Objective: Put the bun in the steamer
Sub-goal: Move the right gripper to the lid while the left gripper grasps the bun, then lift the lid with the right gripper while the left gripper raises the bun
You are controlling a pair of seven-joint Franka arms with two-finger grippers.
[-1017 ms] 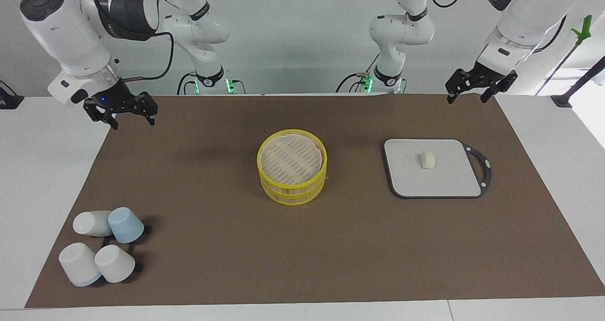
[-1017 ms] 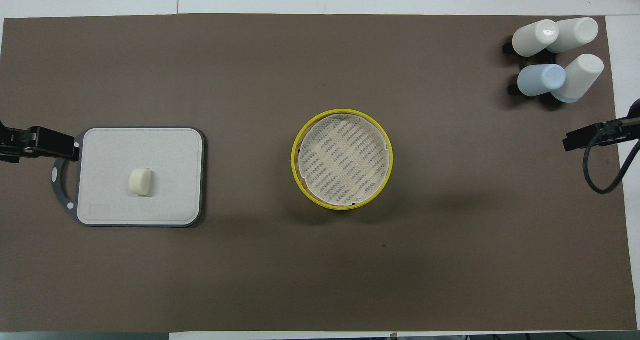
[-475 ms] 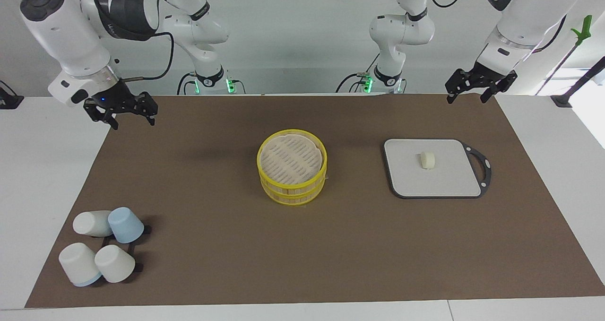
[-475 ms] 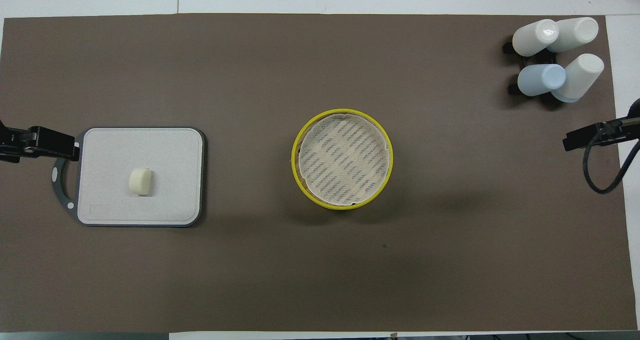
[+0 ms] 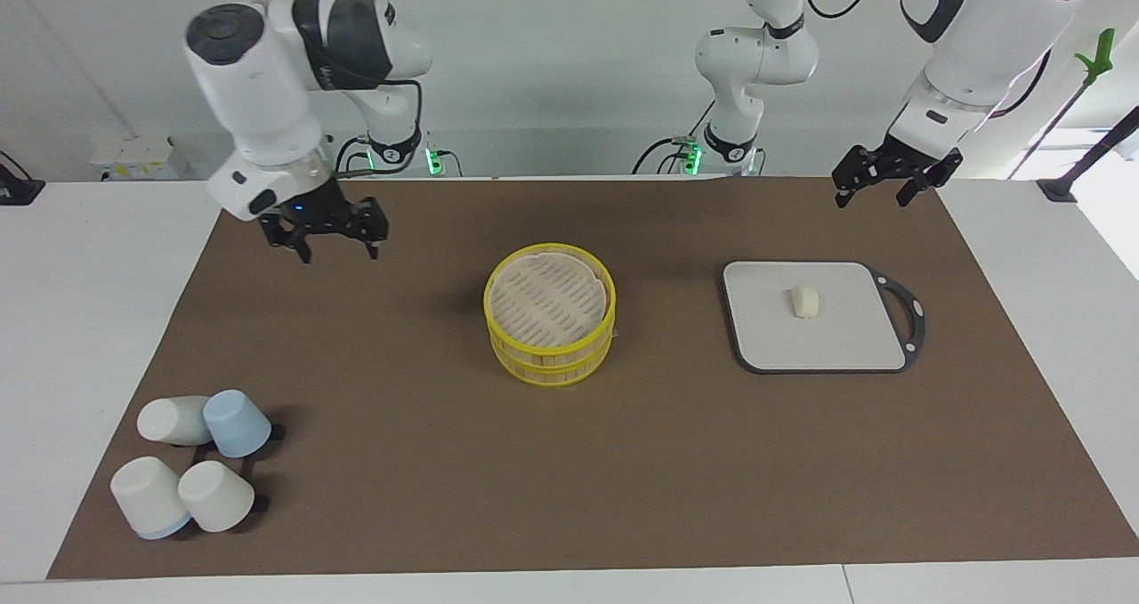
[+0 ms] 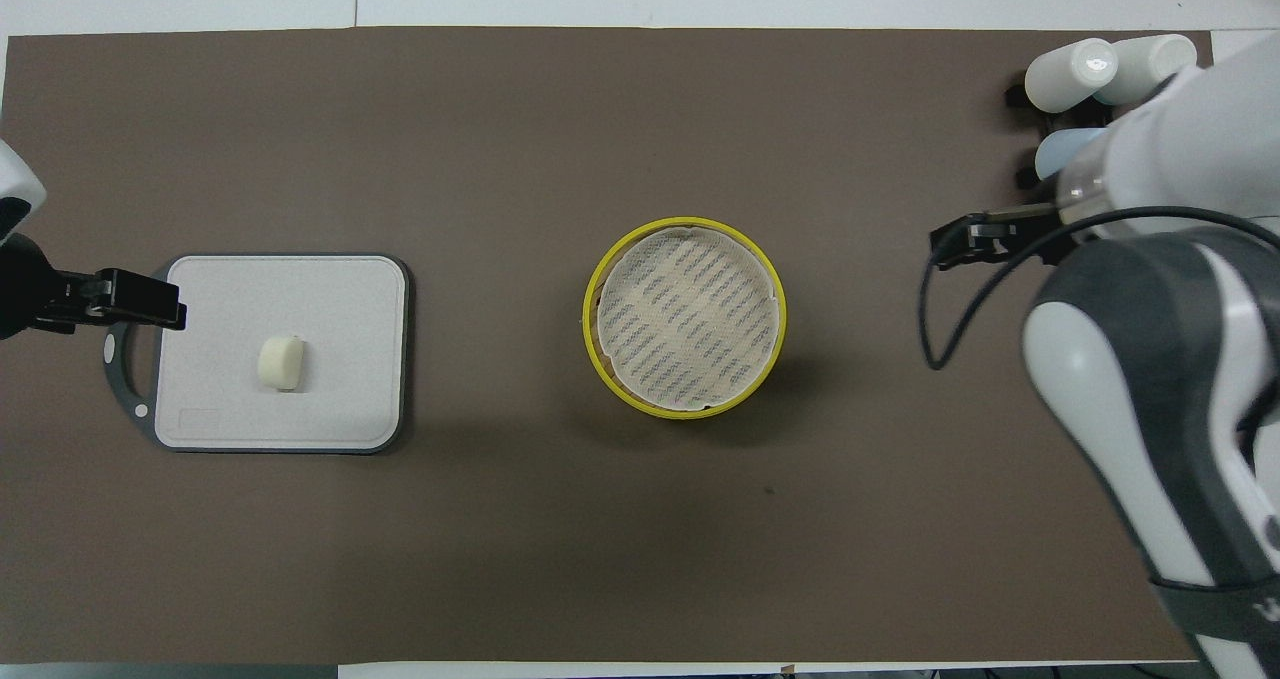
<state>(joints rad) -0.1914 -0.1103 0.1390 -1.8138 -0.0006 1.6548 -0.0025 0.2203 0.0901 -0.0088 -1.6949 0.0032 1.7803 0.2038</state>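
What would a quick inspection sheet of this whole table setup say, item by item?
Surface: brown mat over a white table.
Job's things: small cream-white stubby bun lying on the grey rectangular board; round yellow-rimmed two-tier steamer mid-mat, slitted liner inside, no lid on.
Clutter: four white and pale-blue cups at the right arm's end.
Grippers: left gripper open, over the mat's edge near the board; right gripper open, over bare mat beside the steamer.
Cables: black cable looping off the right arm.
Surroundings: white wall; green lights at the arm bases.

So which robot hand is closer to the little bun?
Left. The left gripper hangs over the mat just past the gray board where the bun lies. The right gripper hangs past the steamer, toward the right arm's end.
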